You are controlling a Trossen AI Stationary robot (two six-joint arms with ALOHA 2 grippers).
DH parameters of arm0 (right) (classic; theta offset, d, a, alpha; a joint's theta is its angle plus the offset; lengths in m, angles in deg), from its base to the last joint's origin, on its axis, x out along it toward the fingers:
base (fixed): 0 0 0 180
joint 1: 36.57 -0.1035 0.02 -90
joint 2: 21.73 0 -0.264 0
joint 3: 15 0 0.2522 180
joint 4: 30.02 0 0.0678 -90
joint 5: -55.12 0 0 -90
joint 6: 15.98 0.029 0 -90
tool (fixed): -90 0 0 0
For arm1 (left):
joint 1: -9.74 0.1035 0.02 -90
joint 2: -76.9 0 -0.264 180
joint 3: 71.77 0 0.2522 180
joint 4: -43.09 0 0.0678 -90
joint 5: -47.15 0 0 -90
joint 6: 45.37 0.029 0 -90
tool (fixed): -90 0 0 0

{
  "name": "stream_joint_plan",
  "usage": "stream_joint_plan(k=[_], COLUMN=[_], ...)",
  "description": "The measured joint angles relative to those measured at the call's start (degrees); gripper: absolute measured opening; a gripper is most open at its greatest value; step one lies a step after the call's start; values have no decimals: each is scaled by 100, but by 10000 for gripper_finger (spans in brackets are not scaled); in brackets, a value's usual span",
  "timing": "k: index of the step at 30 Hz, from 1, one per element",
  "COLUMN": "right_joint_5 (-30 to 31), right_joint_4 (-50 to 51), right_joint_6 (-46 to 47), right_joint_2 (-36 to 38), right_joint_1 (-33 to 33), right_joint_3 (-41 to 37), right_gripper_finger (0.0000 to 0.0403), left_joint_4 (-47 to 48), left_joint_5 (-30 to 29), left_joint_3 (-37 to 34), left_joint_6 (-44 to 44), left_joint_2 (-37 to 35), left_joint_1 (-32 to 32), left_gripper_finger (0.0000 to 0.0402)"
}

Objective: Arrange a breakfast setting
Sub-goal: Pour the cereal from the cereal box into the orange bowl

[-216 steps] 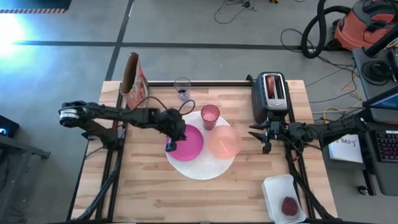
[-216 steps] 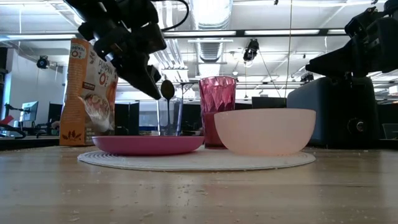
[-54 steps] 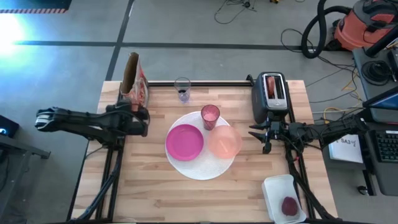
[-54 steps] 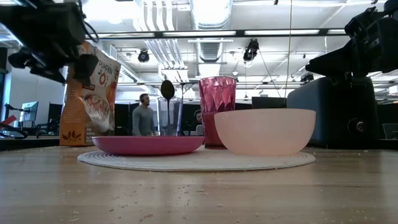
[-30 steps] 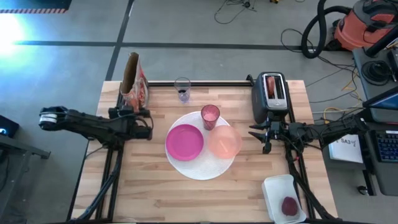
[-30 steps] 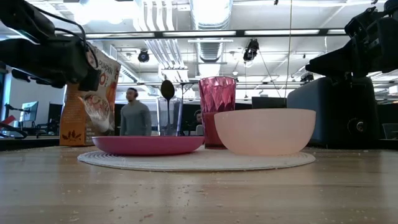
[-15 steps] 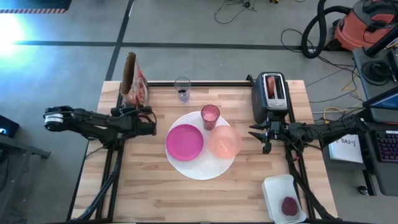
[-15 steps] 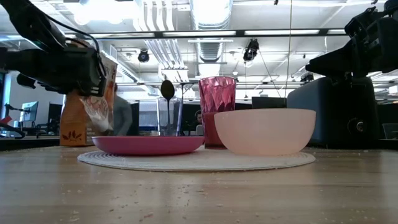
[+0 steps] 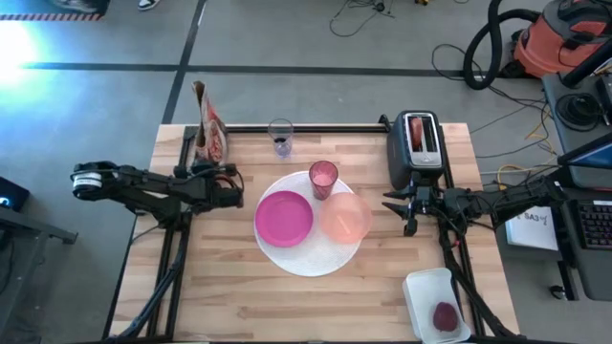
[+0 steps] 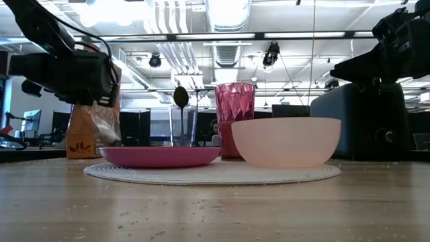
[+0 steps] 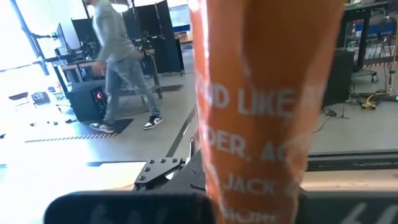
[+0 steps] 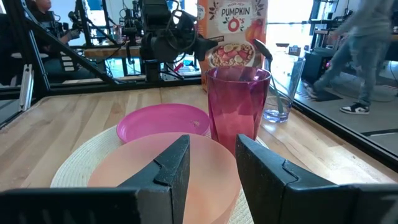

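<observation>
- The setting sits mid-bench: the disc [image 9: 308, 250] carries the plate [image 9: 284, 219] and the bowl [image 9: 345, 217], with the tumbler [image 9: 323, 179] at its far edge.
- The spoon [image 10: 181, 98] stands in a clear glass [image 9: 280, 136] behind the disc; bread [image 9: 418, 129] pokes from the toaster [image 9: 418, 151], and the fruit [image 9: 446, 316] lies in a white tray [image 9: 435, 287] at the near right corner.
- Our left gripper [image 9: 229, 191] has its fingers pinched on the cereal bag [image 9: 208, 133] at the far left of the bench; the bag leans.
- As we judge it, the step is bringing cereal to the bowl. We should keep the grip firm on the soft bag, lift it clear of the glass and tumbler, and tip only once the mouth is over the bowl.
- Our right gripper [image 9: 409, 212] waits beside the bowl, below the toaster, fingers partly spread on nothing.
- The bench [image 9: 229, 296] is pale wood, dusted with crumbs in the low view.
- Beyond it, a grey floor with cables, a vacuum [image 9: 564, 38], desks and a person [image 11: 121, 59] walking past.
</observation>
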Motion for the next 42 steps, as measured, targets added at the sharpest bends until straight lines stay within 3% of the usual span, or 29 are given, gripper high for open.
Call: stream_joint_plan(k=[11,20,30,38,42], right_joint_5=[0,0,0,0,0], right_joint_4=[0,-1,0,0,-1], right_joint_6=[0,0,0,0,0], right_joint_2=[0,0,0,0,0], right_joint_1=[0,0,0,0,0], right_joint_3=[0,0,-2,0,0], right_gripper_finger=[118,118,118,118,118], left_joint_4=[512,716,1068,2310,2438], left_joint_5=[398,352,623,1775,2489], left_joint_3=[286,1061,2241,3490,3854], left_joint_6=[882,2479,3942,4020,4012], left_joint_2=[-1077,-1886,-2158,-1981,-1896], left_joint_1=[-202,-920,-1926,-2262,-2345], left_gripper_finger=[0,0,0,0,0])
